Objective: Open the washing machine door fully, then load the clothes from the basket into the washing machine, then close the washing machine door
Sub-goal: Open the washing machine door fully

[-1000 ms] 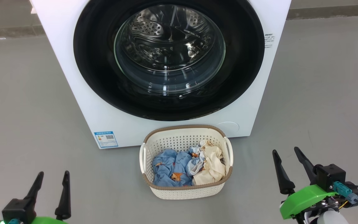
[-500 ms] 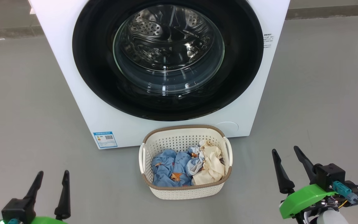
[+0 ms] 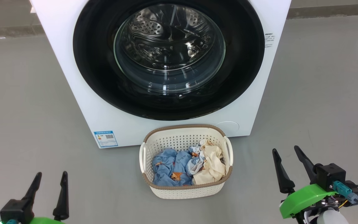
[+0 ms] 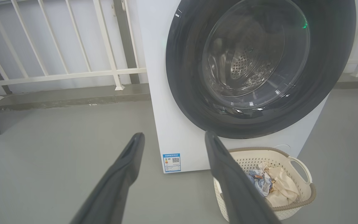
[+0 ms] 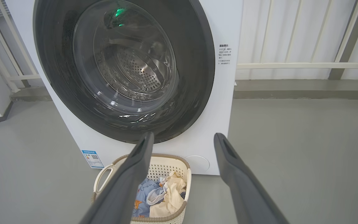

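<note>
**Both claws spread wide and empty; door shut, laundry in the basket.**

I see the left gripper (image 3: 51, 173) low at the near left and the right gripper (image 3: 285, 149) at the near right. Each has its two dark fingers set far apart, gripping nothing and touching nothing, above the grey floor (image 3: 26, 109). Between them and a little farther off, the basket (image 3: 182, 127) stands on the floor just in front of the washing machine (image 3: 82, 102), right of its blue label sticker (image 3: 106, 139). The clothes (image 3: 185, 168) lie heaped inside it, the light blue piece on the left and the cream-yellow one on the right. The washing machine door (image 3: 244, 62) sits closed against the white front, with the steel drum (image 3: 154, 28) showing through its glass. Both grippers are well apart from basket and door.
</note>
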Motion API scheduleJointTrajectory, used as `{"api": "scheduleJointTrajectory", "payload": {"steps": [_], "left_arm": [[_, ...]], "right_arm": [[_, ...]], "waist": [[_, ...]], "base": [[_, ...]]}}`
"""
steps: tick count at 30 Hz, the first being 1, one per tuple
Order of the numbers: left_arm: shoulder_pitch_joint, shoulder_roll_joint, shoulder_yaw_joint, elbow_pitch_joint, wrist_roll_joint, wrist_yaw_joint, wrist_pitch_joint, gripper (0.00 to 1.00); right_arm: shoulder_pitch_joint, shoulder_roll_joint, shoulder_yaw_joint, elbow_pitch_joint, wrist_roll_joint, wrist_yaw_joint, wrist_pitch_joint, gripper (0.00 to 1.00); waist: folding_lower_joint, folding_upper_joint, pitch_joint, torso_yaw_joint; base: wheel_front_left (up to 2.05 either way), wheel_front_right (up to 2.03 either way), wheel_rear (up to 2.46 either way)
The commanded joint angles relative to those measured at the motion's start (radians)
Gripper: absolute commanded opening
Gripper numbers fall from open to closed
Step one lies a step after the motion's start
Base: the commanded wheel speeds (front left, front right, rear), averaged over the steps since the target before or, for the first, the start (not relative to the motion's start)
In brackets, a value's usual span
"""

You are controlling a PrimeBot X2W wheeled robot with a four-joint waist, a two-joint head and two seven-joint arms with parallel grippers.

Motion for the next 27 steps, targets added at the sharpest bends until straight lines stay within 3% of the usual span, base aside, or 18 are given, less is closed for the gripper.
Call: {"api": "scheduleJointTrajectory", "payload": {"steps": [1, 10, 27], "left_arm": [[-0.037, 0.024, 0.038, -0.017, 0.009, 0.000, -0.011, 1.00], [-0.043, 0.023, 0.039, -0.014, 0.010, -0.003, -0.011, 1.00], [-0.055, 0.008, 0.076, -0.029, 0.004, 0.000, -0.011, 1.00]], "right_arm": [[-0.042, 0.001, 0.020, -0.028, -0.009, 0.002, -0.012, 1.00], [-0.041, 0.003, 0.017, -0.026, -0.011, 0.002, -0.012, 1.00], [-0.047, 0.002, 0.016, -0.044, -0.012, 0.002, -0.012, 1.00]], "waist": [[0.0000, -0.0001, 0.000, 0.000], [0.0000, -0.0001, 0.003, 0.002], [0.0000, -0.0001, 0.011, 0.008]], "base": [[0.14, 0.14, -0.27], [0.53, 0.53, -1.05], [1.07, 1.07, -2.14]]}}
